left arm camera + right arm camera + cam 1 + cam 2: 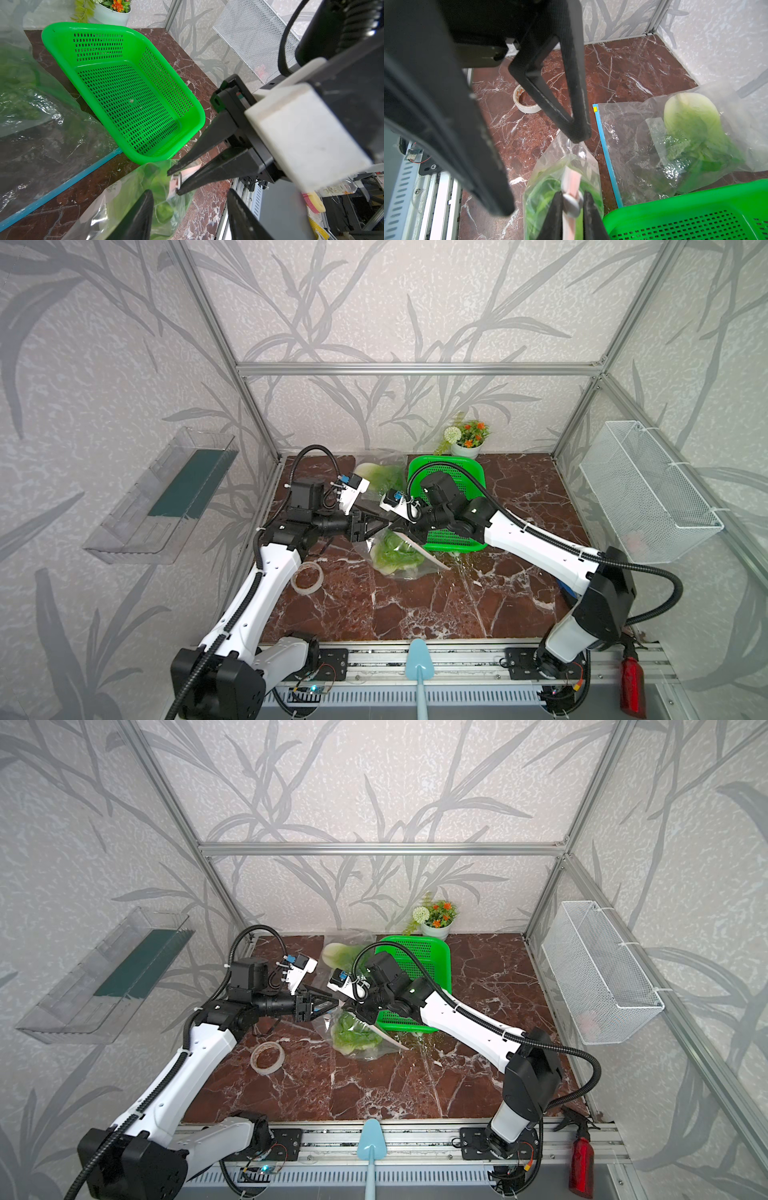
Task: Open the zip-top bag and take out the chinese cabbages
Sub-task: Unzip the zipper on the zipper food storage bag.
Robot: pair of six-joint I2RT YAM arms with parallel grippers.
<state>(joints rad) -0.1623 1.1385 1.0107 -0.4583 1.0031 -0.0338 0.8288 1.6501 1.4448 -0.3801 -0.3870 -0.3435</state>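
The marbled desk [415,605] is carrying everything I am working over. The green basket [87,26] is sitting empty just beside my right hand [174,182], under that wrist.

2 clear zip-top bags are lying in reach. The blue-strip bag [633,145] is lying flat beyond both hands, and 1 chinese cabbage [691,124] is showing through it, white base up. The pink-strip bag [542,187] is hanging directly under my right hand, its lower part seeming to be resting on the desk. The other chinese cabbage [395,556] is filling it with green leaves.

My right hand is pinching tight on the pink zip strip [571,178] at its white slider [571,204]. My left hand [382,524] is standing released, jaws apart, with 1 fingertip [577,135] touching the bag's top corner, just beside my right hand.

I am judging that I am working on the opening step. Neither cabbage is out, and I cannot tell whether the seal is parting.

Next I am expecting to need my left hand clamping that corner firmly. Then my right hand can be dragging the slider along the strip, away from the left, without the thin film slipping or bunching.
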